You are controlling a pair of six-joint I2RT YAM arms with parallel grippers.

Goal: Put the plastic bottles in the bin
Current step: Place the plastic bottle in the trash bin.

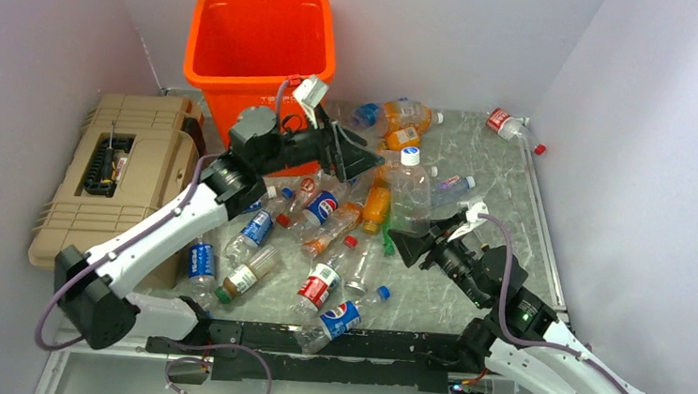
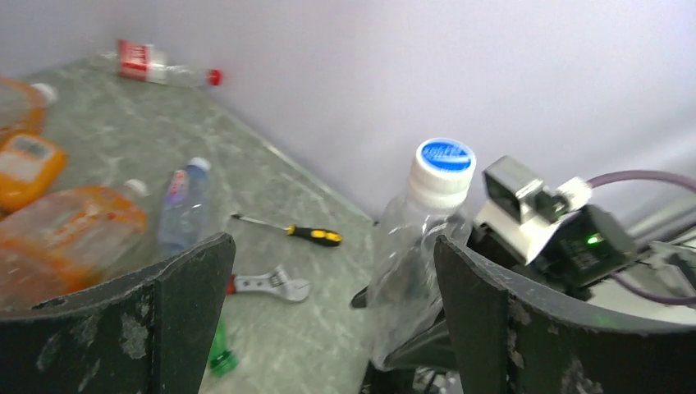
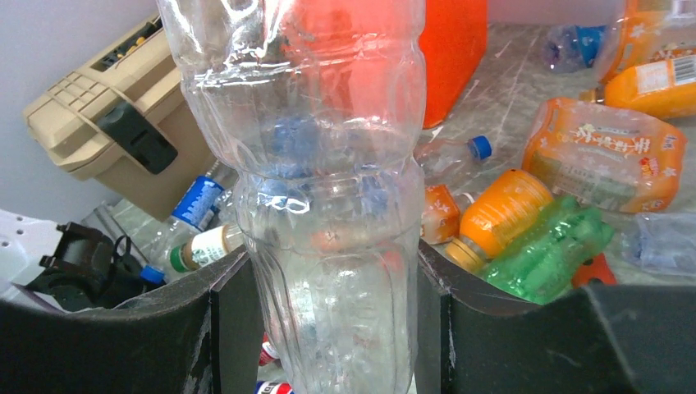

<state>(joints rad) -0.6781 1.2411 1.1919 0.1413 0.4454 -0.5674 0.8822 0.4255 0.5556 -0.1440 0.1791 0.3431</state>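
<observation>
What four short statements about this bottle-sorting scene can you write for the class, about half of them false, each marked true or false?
1. The right claw grips a clear bottle upright. True.
2. The left claw holds an orange bottle. False: it is open and empty.
3. The tan toolbox sits to the right of the orange bin. False: it sits to the bin's left.
4. A red-labelled bottle lies near the far right corner of the table. True.

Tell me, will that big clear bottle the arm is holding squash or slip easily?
Probably light: the clear bottle looks empty. Its thin walls look dented, so the right gripper could likely squash it. Grooved sides may help against slipping.
</observation>
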